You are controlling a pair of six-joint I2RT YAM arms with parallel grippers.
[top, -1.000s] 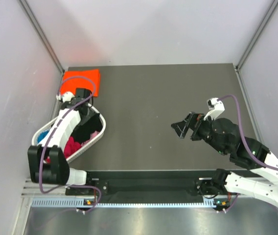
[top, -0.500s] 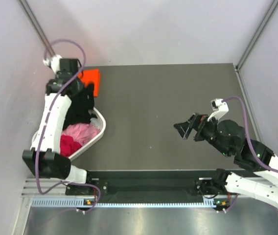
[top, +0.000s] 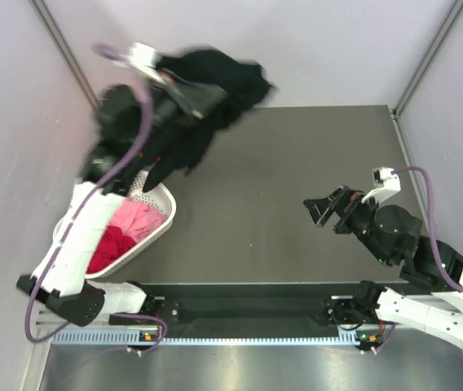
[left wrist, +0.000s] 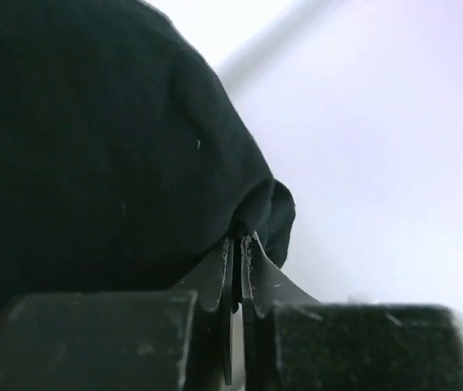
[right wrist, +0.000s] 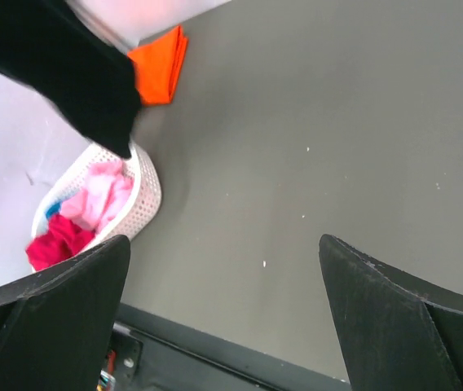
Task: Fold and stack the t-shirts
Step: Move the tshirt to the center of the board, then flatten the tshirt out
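Note:
My left gripper [left wrist: 240, 241] is shut on a fold of the black t-shirt [top: 211, 85]. The left arm holds it high above the table's back left, and the cloth hangs blurred down towards the basket. A pink t-shirt [top: 132, 218] and a magenta one [top: 105, 248] lie in the white lattice basket [top: 165, 213], with a bit of blue cloth [right wrist: 52, 210] beside them. The folded orange t-shirt [right wrist: 160, 69] lies flat on the table behind the basket; the arm hides it in the top view. My right gripper [top: 321, 210] hovers open and empty over the right half of the table.
The dark grey table [top: 297, 155] is walled by pale panels at the back and both sides. The basket stands at its left front edge. The black rail [top: 248, 305] with both arm bases runs along the near edge.
My left gripper shut on the black t-shirt in the basket and swung it up and to the right, uncovering the pink cloth. The right gripper drifted slightly right, still open.

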